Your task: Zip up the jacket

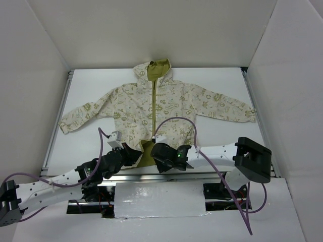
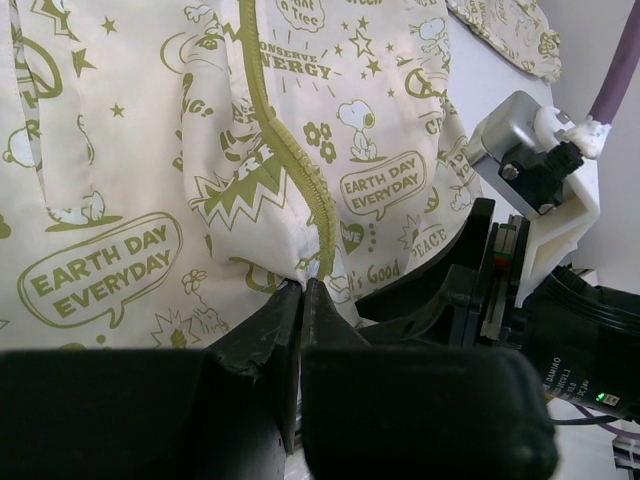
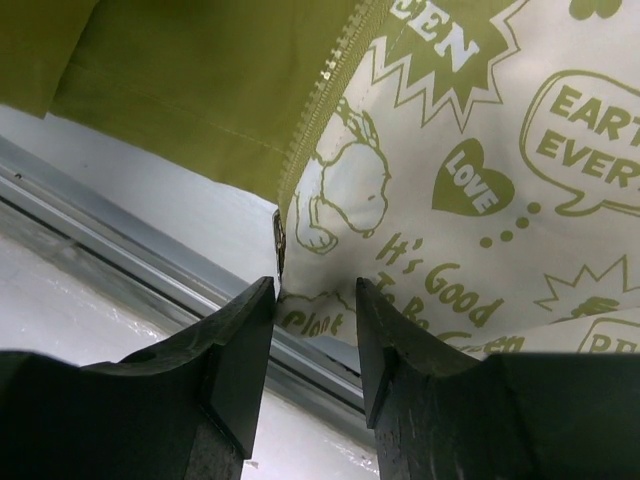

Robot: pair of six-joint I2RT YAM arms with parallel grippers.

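The jacket (image 1: 176, 106) lies flat on the white table, hood at the far side, cream with olive doodles. Its olive zipper (image 1: 153, 106) runs down the middle; at the hem the front gapes and shows olive lining (image 1: 146, 155). My left gripper (image 1: 137, 154) is shut on the jacket's hem fabric beside the zipper (image 2: 290, 160), with the cloth pinched at the fingertips (image 2: 302, 287). My right gripper (image 1: 157, 151) is open; its jaws (image 3: 315, 290) straddle the bottom corner of the other front panel (image 3: 450, 150), just below the metal zipper end (image 3: 278, 235).
A metal rail (image 1: 151, 174) runs along the table's near edge, right under the hem, and also shows in the right wrist view (image 3: 150, 260). White walls enclose the table. The right arm's body (image 2: 480, 290) sits close beside my left gripper. Purple cables (image 1: 186, 123) arch over the jacket.
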